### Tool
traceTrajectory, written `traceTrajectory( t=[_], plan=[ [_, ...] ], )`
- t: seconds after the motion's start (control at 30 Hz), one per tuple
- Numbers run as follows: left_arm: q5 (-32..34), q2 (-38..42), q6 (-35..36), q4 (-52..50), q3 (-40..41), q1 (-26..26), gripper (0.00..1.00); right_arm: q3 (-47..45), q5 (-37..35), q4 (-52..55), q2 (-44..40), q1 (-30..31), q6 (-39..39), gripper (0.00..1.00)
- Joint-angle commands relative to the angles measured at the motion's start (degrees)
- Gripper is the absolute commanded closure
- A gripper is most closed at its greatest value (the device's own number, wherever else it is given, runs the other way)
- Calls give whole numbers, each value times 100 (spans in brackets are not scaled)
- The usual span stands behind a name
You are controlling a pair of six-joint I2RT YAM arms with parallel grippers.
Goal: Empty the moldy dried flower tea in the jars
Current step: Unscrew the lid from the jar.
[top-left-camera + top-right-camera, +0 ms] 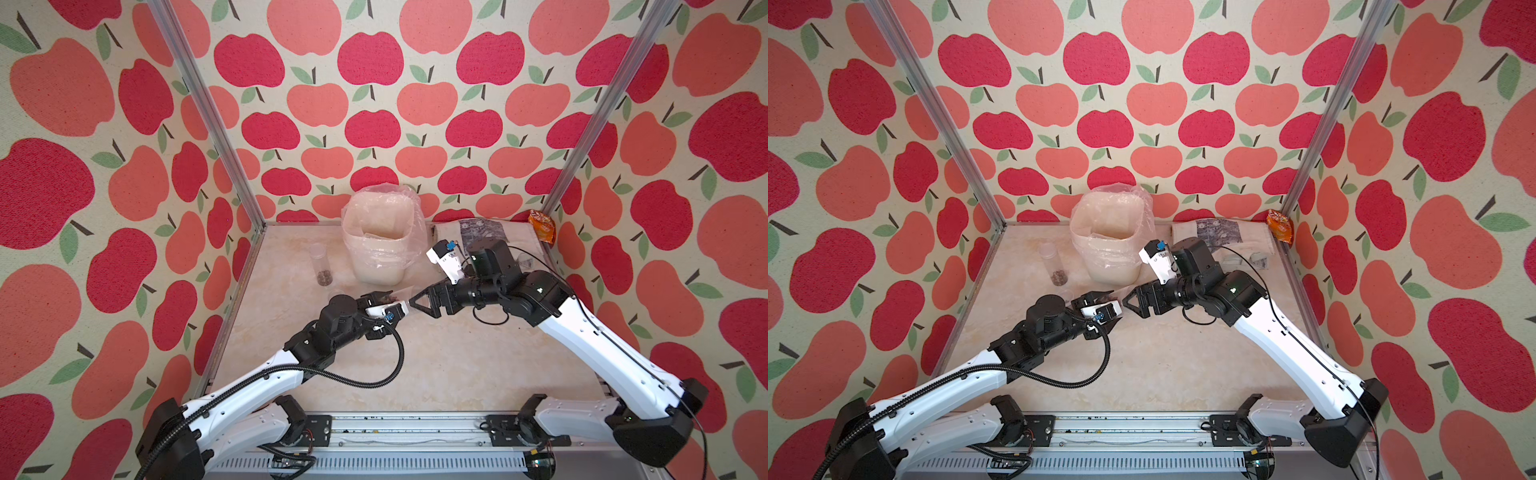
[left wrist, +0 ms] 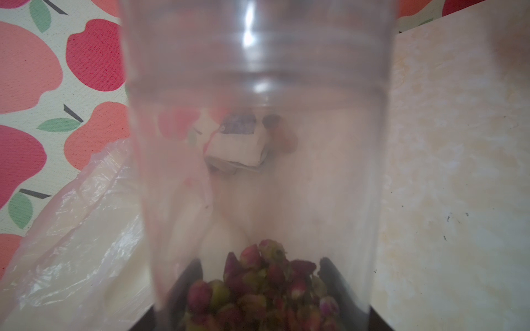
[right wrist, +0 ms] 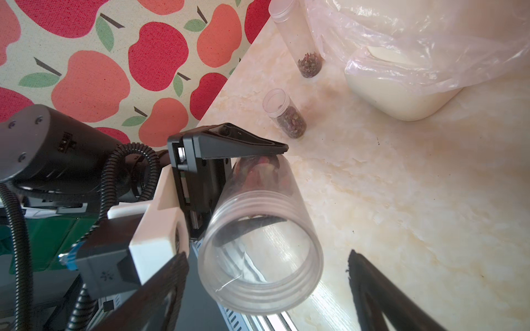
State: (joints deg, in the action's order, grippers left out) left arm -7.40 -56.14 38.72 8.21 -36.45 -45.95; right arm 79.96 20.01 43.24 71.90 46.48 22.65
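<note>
My left gripper is shut on the base end of a clear jar, which lies nearly level above the table. Dried flower tea, dark red and green buds, is heaped at that base end. The jar's threaded mouth points at my right gripper. That gripper is open, with a finger on each side of the rim and a gap to both. A taller jar stands left of the white bin. Another short jar sits nearer, both with tea at the bottom.
The bin has a clear plastic liner and stands at the back middle. Flat printed packets lie at the back right, and an orange packet sits in the corner. Apple-print walls close three sides. A metal rail runs along the front.
</note>
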Motion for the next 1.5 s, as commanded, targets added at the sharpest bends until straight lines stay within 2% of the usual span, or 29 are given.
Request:
traceTrajectory(
  t=[0.0,0.13,0.23,0.3,0.43,0.5,0.6,0.63,0.7,0.77,0.83,0.93,1.0,1.03,1.13,1.2,1.23,1.3,1.47],
  plan=[
    [103,86,86,190,15,-45,73,-50,54,-85,63,-14,37,14],
    [64,77,61,149,-25,-49,73,-58,200,-176,126,-16,46,23],
    [-30,68,34,75,-69,-52,74,-41,305,-220,187,-16,-29,35],
    [-152,70,-19,0,-90,-46,74,-16,407,-235,234,-16,-193,48],
    [-737,69,-373,-354,-219,83,78,48,802,-234,297,-16,-877,66],
    [-1510,77,-662,-681,-338,289,78,167,1153,29,316,-8,-1893,74],
    [-3067,95,-1109,-999,-424,734,78,300,1111,989,261,168,-4123,76],
    [-3588,88,-1233,-1041,-433,885,78,280,985,1167,238,219,-4595,76],
    [-4698,54,-1445,-1083,-433,1161,78,310,464,1299,249,360,-5236,76],
    [-5169,18,-1573,-1098,-442,1258,78,524,287,1529,381,453,-5552,76],
    [-5356,-17,-1533,-1186,-459,1273,78,739,295,1707,529,493,-5703,74],
    [-5150,-57,-1450,-1232,-469,1272,78,841,311,1746,655,538,-5809,66],
    [-4759,-64,-1378,-1227,-460,1273,77,827,172,1558,610,539,-5610,46],
    [-4528,-56,-1369,-1194,-447,1264,77,811,111,1422,539,538,-5434,42],
    [-3548,21,-1299,-958,-336,1225,76,675,172,774,121,504,-4484,21],
    [-2845,83,-1145,-810,-246,1165,75,378,275,99,-283,461,-3521,4],
    [-2561,107,-1081,-759,-217,1134,75,251,258,-200,-448,450,-3093,1],
    [-2116,125,-881,-704,-205,1065,75,78,95,-572,-676,400,-2132,1],
    [-1478,77,-526,-506,-196,816,77,-25,-794,-314,-753,247,-728,1]
  ],
)
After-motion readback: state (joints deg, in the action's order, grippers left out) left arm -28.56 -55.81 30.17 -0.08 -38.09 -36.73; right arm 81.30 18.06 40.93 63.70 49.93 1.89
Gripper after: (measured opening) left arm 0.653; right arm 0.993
